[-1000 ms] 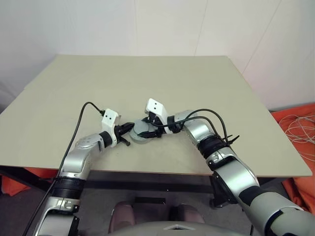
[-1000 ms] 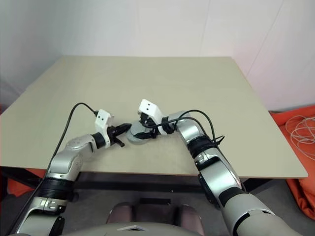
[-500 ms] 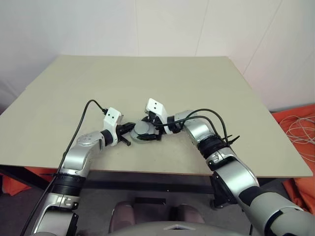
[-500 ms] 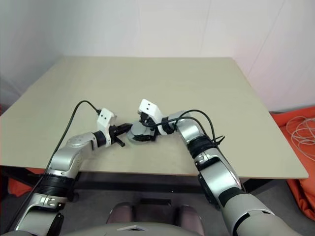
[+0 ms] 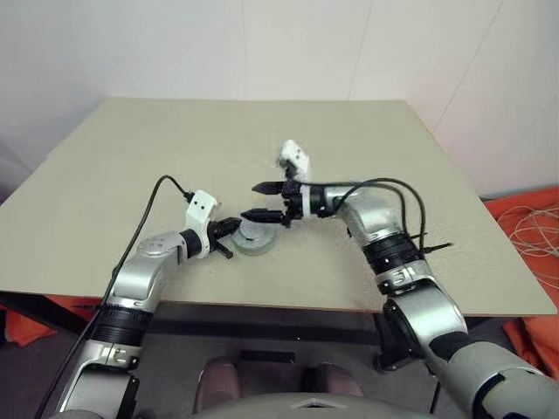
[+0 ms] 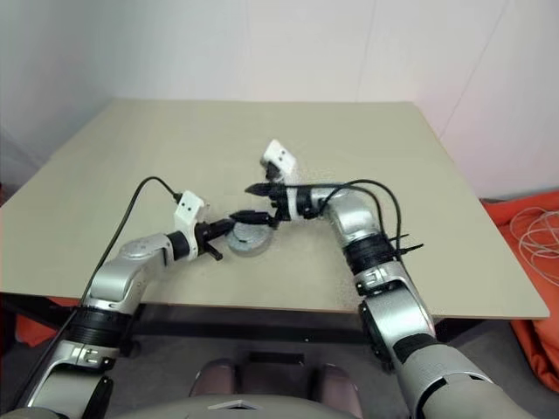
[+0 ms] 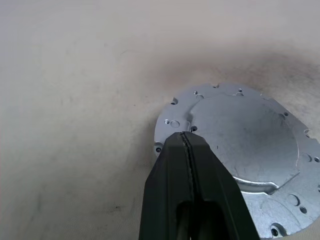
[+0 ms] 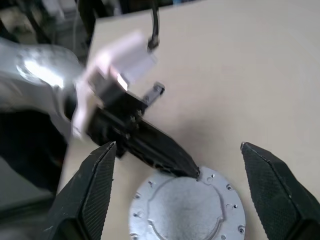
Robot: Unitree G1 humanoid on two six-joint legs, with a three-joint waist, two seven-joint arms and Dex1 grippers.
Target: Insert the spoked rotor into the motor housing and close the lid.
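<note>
Left end effector (image 7: 186, 145) against flat silver lid (image 7: 245, 145)

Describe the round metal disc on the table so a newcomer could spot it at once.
Start at the beige table and look to its near edge, between the two arms. The lid lies flat there, a silver-grey disc with small holes around its rim. The shut left gripper rests at its edge; the open right gripper hangs above.
</note>
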